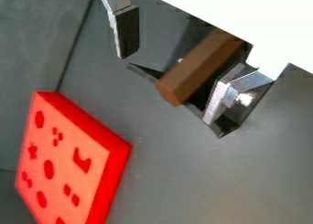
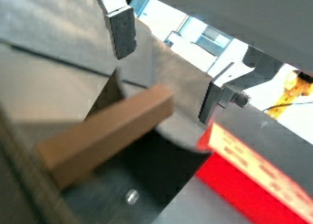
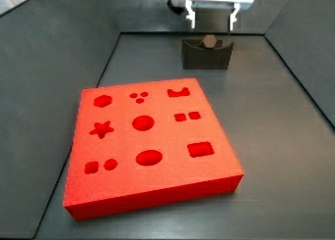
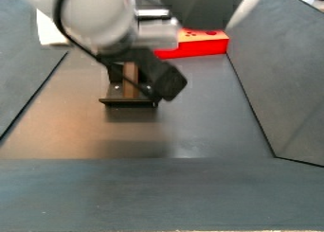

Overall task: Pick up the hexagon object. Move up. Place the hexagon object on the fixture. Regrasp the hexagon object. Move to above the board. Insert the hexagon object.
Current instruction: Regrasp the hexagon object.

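Note:
The hexagon object is a slim brown peg resting in the notch of the dark grey fixture at the far end of the floor. It shows close up in both wrist views, lying between the fingers. My gripper hovers just above the fixture, open, with its silver fingers spread wide on either side of the peg and not pressing on it. The red board with shaped cut-outs lies in the middle of the floor, apart from the fixture. It also shows in both wrist views.
Dark sloping walls enclose the grey floor. In a side view the arm looms over the fixture, with the board behind it.

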### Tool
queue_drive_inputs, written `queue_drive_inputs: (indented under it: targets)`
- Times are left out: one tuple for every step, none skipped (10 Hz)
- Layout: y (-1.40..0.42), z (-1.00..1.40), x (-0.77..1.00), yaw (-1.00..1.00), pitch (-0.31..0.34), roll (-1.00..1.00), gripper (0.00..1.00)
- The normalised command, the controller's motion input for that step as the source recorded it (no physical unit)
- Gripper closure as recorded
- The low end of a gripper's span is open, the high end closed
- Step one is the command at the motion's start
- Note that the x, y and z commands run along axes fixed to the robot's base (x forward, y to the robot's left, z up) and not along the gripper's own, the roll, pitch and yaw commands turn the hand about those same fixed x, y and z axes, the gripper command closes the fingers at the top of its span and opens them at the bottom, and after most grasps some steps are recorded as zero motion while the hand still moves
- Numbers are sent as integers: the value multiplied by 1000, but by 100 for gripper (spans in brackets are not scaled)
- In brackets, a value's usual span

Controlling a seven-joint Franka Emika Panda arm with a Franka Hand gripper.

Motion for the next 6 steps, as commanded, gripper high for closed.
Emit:
queue_drive_inputs:
  targets:
    - [3, 834, -40, 19, 21, 24, 0]
    - [2, 708, -41, 19, 26, 27, 0]
    - [5, 453, -32, 13, 36, 32, 0]
    - [5, 259, -31, 10, 46, 35, 0]
    - [-835, 848, -119, 19, 56, 1000, 0]
    - [-795, 794, -108, 18, 55, 1000, 0]
